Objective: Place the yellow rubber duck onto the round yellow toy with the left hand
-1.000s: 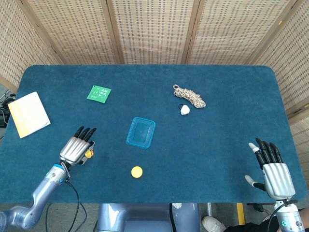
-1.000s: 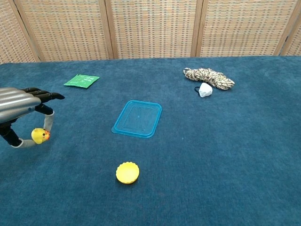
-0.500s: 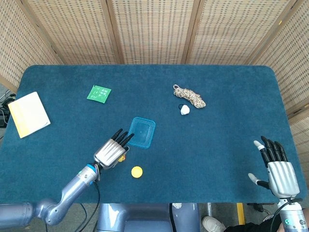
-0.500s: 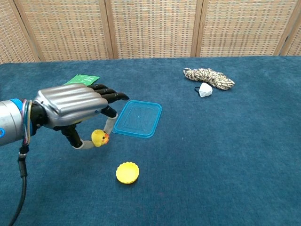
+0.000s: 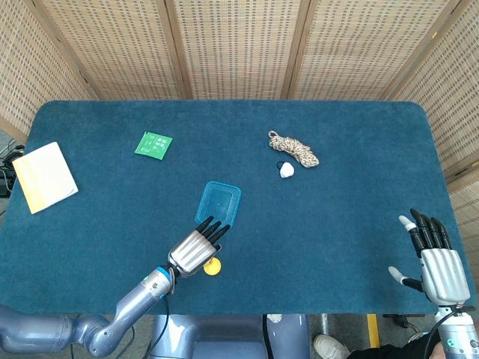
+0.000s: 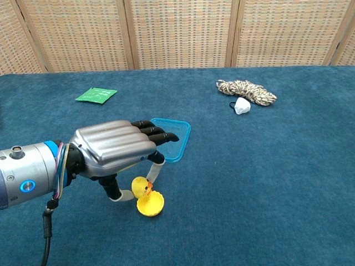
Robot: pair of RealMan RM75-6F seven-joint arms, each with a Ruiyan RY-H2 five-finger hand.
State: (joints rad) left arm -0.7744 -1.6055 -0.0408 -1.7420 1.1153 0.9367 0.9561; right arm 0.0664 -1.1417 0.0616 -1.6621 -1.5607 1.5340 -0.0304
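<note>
My left hand [image 6: 113, 151] pinches the small yellow rubber duck [image 6: 141, 188] between thumb and a finger, the other fingers stretched forward. The duck sits right at the left rim of the round yellow toy [image 6: 151, 204], touching or nearly touching it. In the head view the left hand [image 5: 197, 250] covers the duck, and only part of the round yellow toy [image 5: 215, 267] shows at its right. My right hand [image 5: 434, 258] hovers open at the table's front right corner, fingers spread and empty.
A clear blue lid [image 6: 176, 136] lies flat just behind the left hand. A green card [image 5: 153, 144] and a yellow-edged notebook [image 5: 45, 176] lie at the far left. A coiled rope [image 5: 293, 148] and a small white object [image 5: 287, 170] sit at the back right.
My left hand carried the duck rightward and toward the front edge, from the table's left side to the round yellow toy. The right hand drifted slightly to the right.
</note>
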